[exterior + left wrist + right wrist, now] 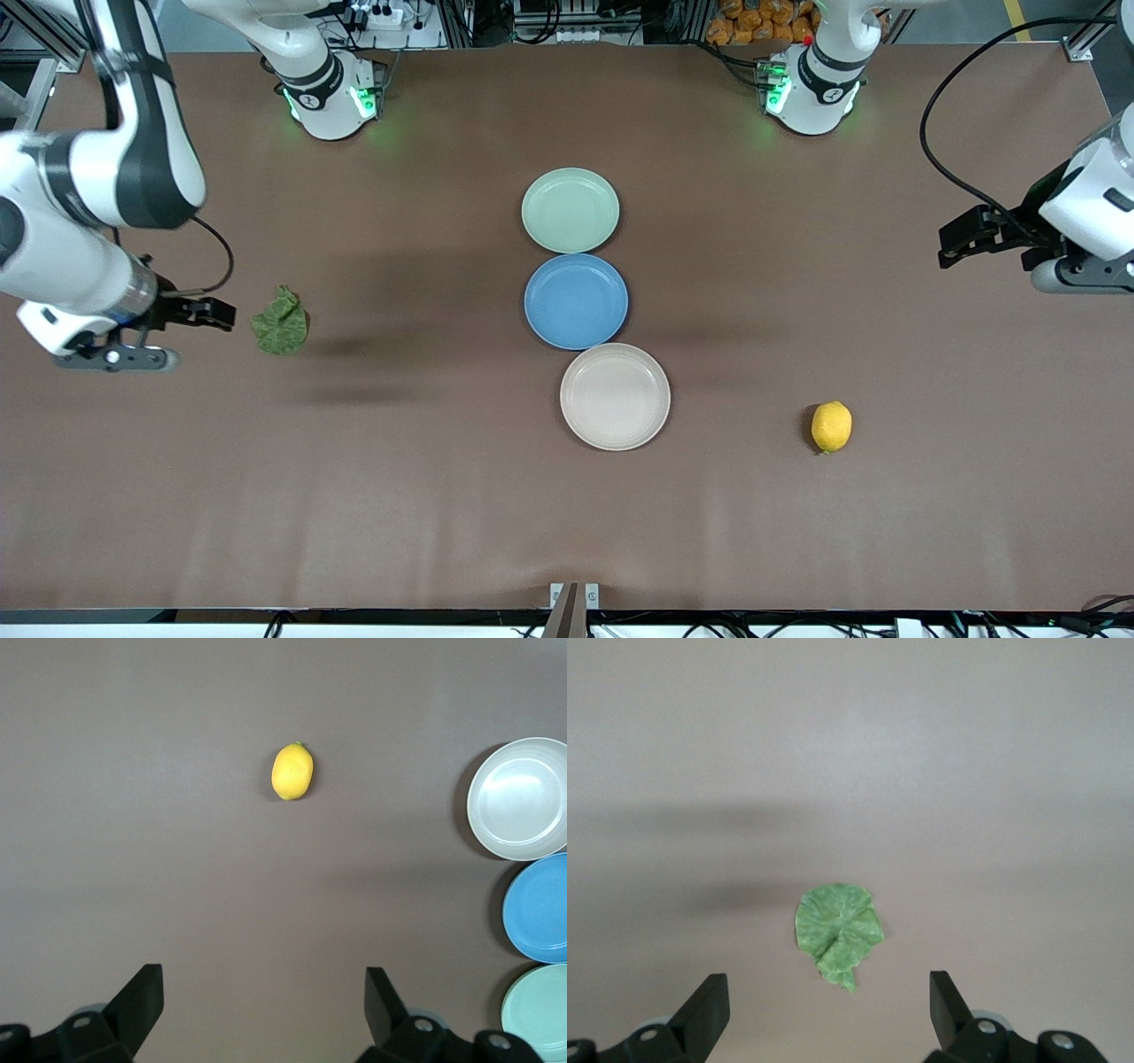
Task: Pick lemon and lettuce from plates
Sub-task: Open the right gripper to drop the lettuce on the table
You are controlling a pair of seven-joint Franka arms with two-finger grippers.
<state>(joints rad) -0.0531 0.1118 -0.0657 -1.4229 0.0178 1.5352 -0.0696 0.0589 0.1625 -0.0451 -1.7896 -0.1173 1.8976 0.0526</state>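
Observation:
The lemon lies on the bare table toward the left arm's end, beside the beige-white plate; it also shows in the left wrist view. The lettuce lies on the table toward the right arm's end and shows in the right wrist view. The pale green plate and the beige-white plate are empty. My right gripper is open and empty, up over the table, well away from the lettuce. My left gripper is open and empty, up over the table's left-arm end, well away from the lemon.
An empty blue plate sits between the pale green and beige-white plates, the three in a line at mid-table. The left wrist view shows the beige-white plate, the blue plate and the pale green plate.

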